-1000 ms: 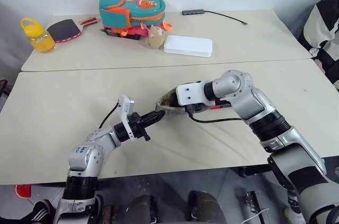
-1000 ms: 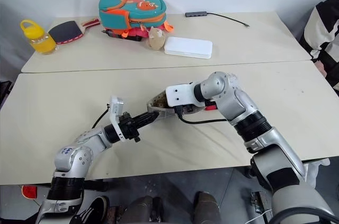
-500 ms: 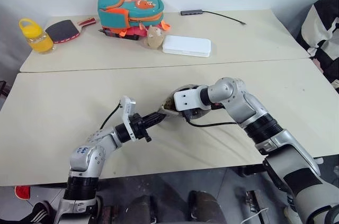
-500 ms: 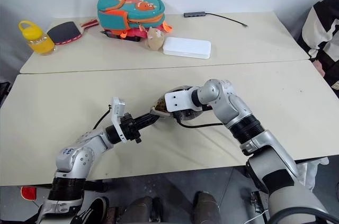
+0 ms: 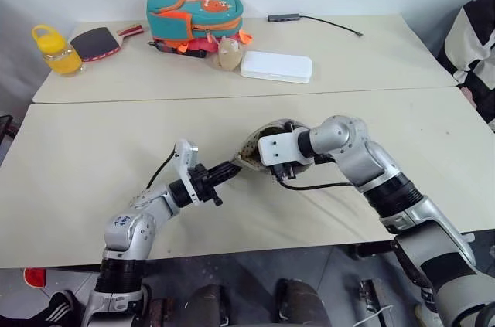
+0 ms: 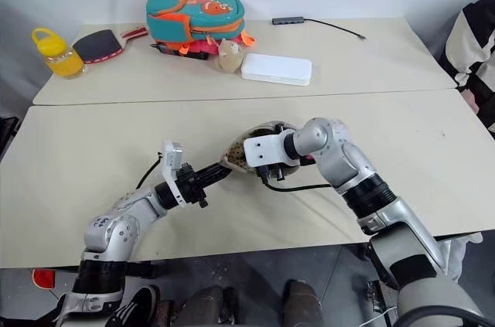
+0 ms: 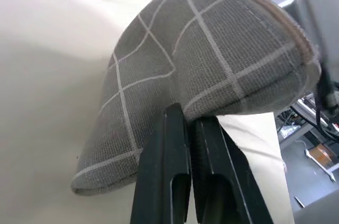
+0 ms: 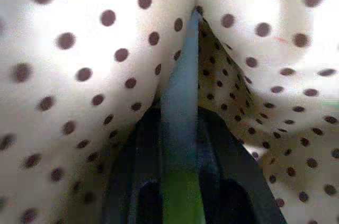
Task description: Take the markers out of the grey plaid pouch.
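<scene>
- The left gripper [image 7: 186,128] is clenched on the end of the flat grey plaid fabric pouch [image 7: 212,60], near the middle of the front desk [image 5: 93,149].
- The right gripper [image 8: 180,144] is inside the pouch, pinching a slim green marker [image 8: 181,192].
- Best to pull the marker straight out while the pouch is held firm.
- A teal-and-orange backpack [image 5: 193,4] and white flat box [image 5: 276,66] sit on the back desk.

Pouch [image 7: 212,60] coarse woven grey cloth; lining [image 8: 79,75] soft dotted fabric; green marker [image 8: 180,128] smooth plastic
</scene>
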Controlling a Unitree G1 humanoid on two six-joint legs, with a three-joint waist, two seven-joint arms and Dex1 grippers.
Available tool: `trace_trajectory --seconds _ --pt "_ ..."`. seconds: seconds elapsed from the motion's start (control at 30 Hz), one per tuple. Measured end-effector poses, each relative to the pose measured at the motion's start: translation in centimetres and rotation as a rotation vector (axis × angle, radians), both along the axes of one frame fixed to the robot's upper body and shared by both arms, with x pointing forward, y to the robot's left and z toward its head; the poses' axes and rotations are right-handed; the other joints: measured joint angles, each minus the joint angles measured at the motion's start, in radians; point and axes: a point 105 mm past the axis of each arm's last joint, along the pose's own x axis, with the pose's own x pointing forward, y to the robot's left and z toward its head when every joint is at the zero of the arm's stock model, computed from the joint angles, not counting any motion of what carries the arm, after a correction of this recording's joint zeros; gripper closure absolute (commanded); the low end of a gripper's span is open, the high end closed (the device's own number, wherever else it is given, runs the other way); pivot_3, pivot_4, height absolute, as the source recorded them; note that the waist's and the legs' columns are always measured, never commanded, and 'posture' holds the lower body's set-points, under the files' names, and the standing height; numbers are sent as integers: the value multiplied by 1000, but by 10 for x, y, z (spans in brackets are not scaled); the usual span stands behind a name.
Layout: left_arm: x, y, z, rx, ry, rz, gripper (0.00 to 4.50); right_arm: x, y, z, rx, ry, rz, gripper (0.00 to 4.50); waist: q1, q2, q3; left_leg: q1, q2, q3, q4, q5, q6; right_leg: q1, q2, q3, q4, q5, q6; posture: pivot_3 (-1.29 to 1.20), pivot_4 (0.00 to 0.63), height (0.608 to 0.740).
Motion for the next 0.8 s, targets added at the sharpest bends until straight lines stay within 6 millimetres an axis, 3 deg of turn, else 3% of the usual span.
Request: trace_trajectory --seconds 0.33,0.6,0.8 --pt "9 0 17 23 -159 48 4500 -5 -9 23 80 12 -38 4034 1 0 0 0 0 0 0 0 0 0 0 0 -1 0 0 0 150 740" --pt "27 27 0 133 -161 182 4500 -1 -22 36 127 -22 -76 4034 -1 0 0 0 0 0 -1 0 0 -1 0 -1 -1 0 0 0 150 740" --pt "32 36 1 172 -213 236 4500 -11 -10 49 283 58 -22 4034 0 0 0 0 0 0 -1 0 0 -1 0 -1 0 0 0 0 150 740"
